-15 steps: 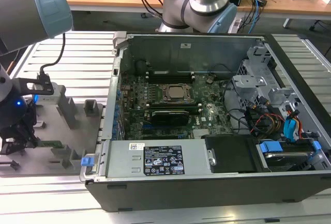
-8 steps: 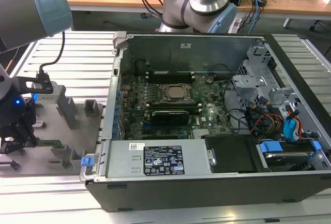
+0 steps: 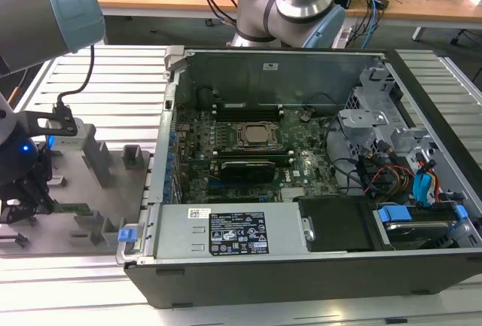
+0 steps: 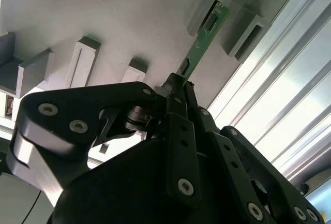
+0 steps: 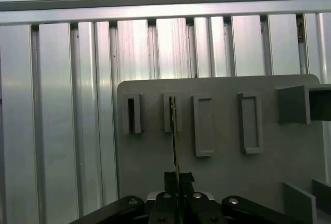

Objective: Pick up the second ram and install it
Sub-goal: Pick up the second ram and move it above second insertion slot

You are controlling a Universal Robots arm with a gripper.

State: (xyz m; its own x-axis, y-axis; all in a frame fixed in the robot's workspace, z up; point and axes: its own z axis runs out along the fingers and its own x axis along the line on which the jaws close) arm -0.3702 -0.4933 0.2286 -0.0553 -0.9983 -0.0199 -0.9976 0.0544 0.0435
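Pickup of the ram stick (image 4: 201, 40) from its holder. The gripper (image 4: 178, 84) is clamped on the near end of the stick, with both fingertips pressed flat against its two faces. The far end sits in a slotted block (image 4: 196, 17) on the grey tray (image 4: 129, 22).

In the first wrist view the ram stick (image 5: 175, 131) is seen edge-on as a thin line. It runs straight from the gripper (image 5: 178, 178) into the slotted block (image 5: 166, 113), which is one of a row of like blocks on the tray (image 5: 222, 177). The ribbed metal table (image 5: 62, 131) lies beyond the row.

In the exterior view the gripper (image 3: 19, 198) hangs low over the tray (image 3: 113, 198) at the exterior view's left, with the ram stick (image 3: 71, 208) lying just beside it. The open computer case (image 3: 263, 281) and its motherboard (image 3: 301, 168) stand well apart, toward the exterior view's right.

Judgement on the step: the grasp looks centred across the thickness of the stick but sits at one end, so the free length can swing or bend. The stick should probably be drawn out along the line of the slot, without twisting, so that its edge does not bind on the block walls or drag the tray. Grip force is best kept moderate, since the board is thin and carries small chips. Whether the fingers bear on bare board or on a chip cannot be told from these views.
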